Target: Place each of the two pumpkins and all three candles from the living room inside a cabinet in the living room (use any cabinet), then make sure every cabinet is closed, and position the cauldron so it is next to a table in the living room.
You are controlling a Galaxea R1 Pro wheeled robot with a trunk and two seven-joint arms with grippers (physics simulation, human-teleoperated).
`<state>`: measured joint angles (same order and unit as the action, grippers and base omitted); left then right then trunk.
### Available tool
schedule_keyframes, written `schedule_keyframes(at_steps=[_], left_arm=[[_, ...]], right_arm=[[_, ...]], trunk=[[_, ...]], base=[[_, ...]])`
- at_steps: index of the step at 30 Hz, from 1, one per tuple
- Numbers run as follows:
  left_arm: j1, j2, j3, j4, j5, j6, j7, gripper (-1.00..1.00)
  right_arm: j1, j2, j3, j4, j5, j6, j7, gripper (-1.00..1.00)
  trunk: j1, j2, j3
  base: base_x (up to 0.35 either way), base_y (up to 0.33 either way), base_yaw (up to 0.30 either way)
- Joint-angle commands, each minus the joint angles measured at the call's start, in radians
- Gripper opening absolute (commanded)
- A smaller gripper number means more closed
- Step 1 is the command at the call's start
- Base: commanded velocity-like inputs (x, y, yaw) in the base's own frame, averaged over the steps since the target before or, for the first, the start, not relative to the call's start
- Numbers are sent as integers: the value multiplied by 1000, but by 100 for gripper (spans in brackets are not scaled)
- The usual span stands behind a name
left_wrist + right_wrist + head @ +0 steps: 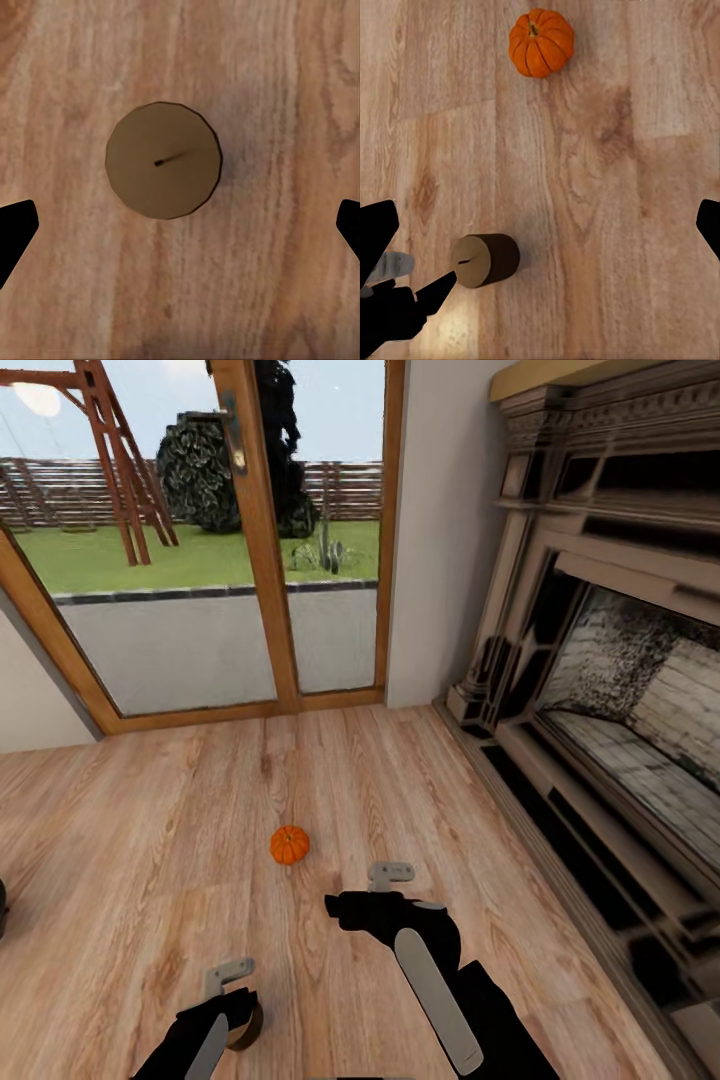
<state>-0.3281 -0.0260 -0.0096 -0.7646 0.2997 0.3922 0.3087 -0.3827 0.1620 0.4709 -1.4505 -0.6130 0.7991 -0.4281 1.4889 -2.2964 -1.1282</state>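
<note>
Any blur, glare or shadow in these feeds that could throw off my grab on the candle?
Left wrist view: candle sharp from above, with a faint soft shadow beside it and no glare. Right wrist view: candle and pumpkin crisp, floor brightly lit in a patch below the candle. Head view: fireplace at right looks smeared and stretched; left gripper partly hides the candle.

Domestic living room, simulator render. At the right of the head view, an ornate carved fireplace surround [610, 660] with a brick-lined firebox; wood-plank floor [150, 810] across the lower half; plain pale wall [440, 530] at upper centre. Upper left: timber-framed glazed doors [255, 540] opening onto a paved strip, a lawn [200, 555], a dark shrub, a wooden swing frame [120, 460] and a slatted fence, so a house with a back garden. On the floor, 1 small orange pumpkin [290, 845] fits a home setting.
</note>
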Motion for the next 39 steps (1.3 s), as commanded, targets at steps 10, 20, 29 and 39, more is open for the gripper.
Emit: schedule_keyframes(at_steps=[10,20,29,39], left_arm=[[0,0,-1,-14,10,2,7,100],[0,0,-1,-15,10,-1,7,100],[0,0,-1,-15,10,-1,9,100],[0,0,-1,-15,10,-2,9,100]], right_arm=[[-1,-4,-1,-16,-10,3,143,100],[-1,-3,0,-16,-10,2,150,100],[-1,-1,0,-16,-10,2,152,100],[0,-1,1,-16,-10,2,153,100]], trunk=[[38,-71,-32],[77,-141,-64],[111,-204,-92],[116,-206,-130]], base=[[0,0,0],[0,0,0],[0,0,0],[0,0,0]])
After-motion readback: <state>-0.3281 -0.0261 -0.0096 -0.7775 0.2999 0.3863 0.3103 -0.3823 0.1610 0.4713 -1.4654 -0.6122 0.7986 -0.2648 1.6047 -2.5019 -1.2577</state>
